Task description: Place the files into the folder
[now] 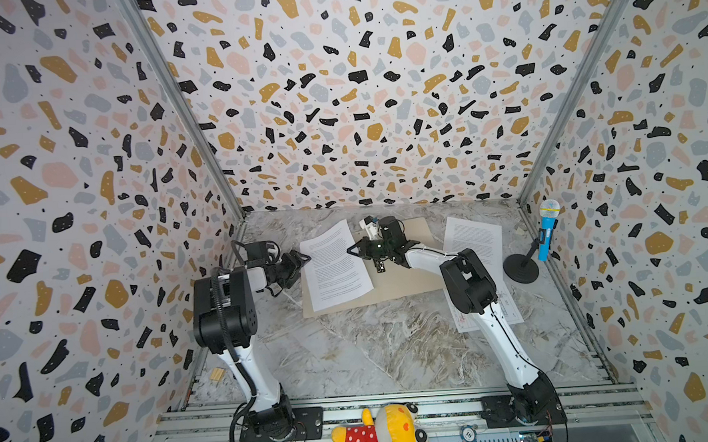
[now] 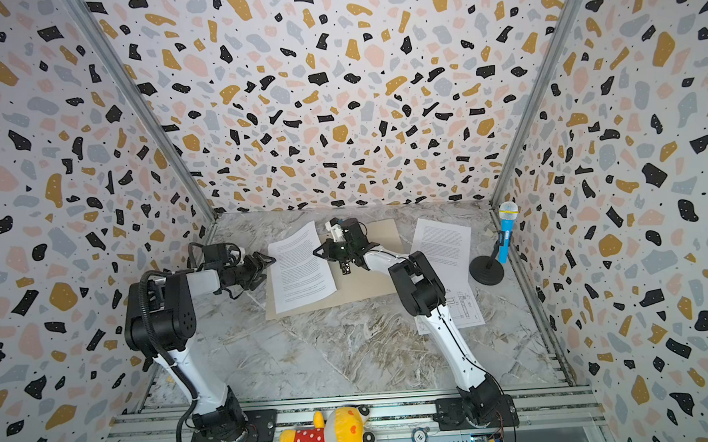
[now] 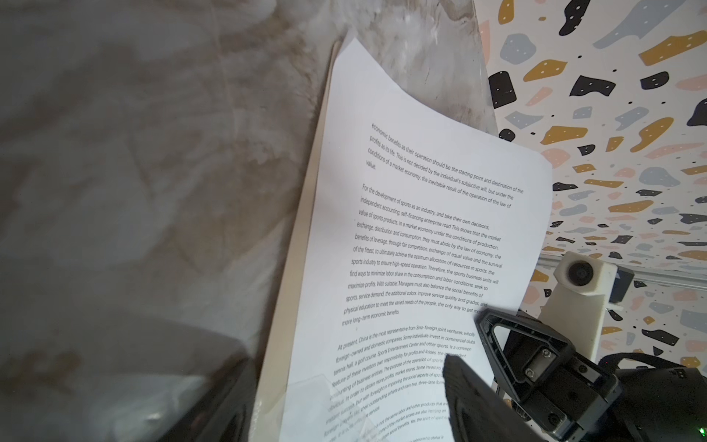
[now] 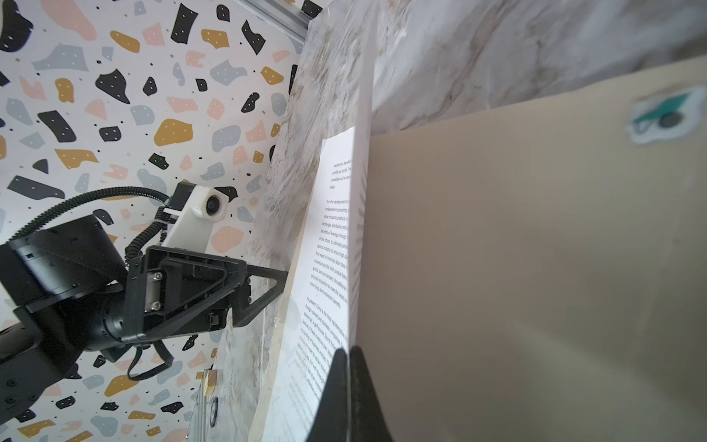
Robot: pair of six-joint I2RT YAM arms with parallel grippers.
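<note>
The beige folder lies open and flat at the back of the table. One text file rests on its left half. My right gripper is shut on that sheet's right edge, which stands lifted off the folder. My left gripper is open at the sheet's left edge, one finger over the printed sheet, pinching nothing. A second text file lies right of the folder. A drawing file lies partly under my right arm.
A blue toy microphone on a black stand sits by the right wall. A yellow plush toy lies on the front rail. A small wooden block sits at the left edge. Patterned walls enclose three sides.
</note>
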